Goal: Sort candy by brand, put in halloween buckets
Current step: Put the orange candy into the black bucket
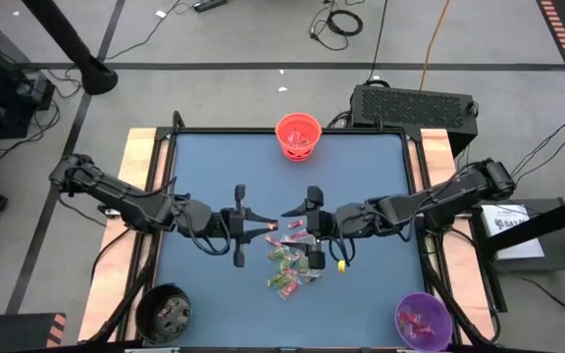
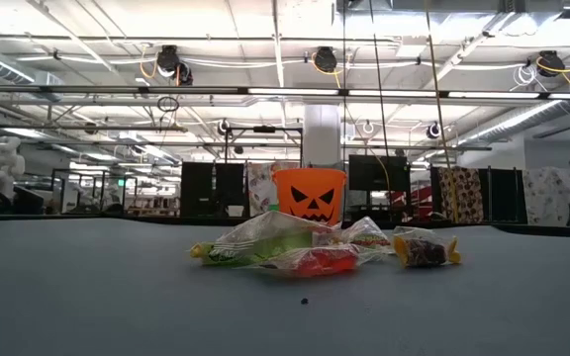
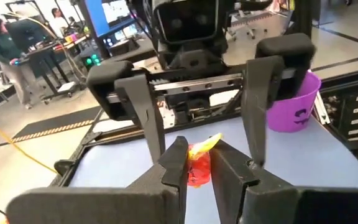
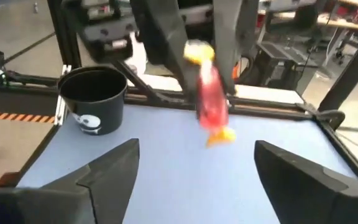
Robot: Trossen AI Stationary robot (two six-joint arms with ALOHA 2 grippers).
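Left fingers (image 3: pixel 197 165) grasping red candy (image 3: pixel 197 163); right fingers (image 4: pixel 194 162) released; wrapper writing unreadable.

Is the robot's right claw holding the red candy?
No, the right gripper is wide open, and the red candy hangs pinched in the left gripper.

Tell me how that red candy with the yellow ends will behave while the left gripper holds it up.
Probably floppy only at the yellow ends: the red candy is pinched around its middle in the left gripper. Likely very light, since that thin grip carries it. The shiny wrapper looks slick, so it could slip free; the right gripper stands open opposite.
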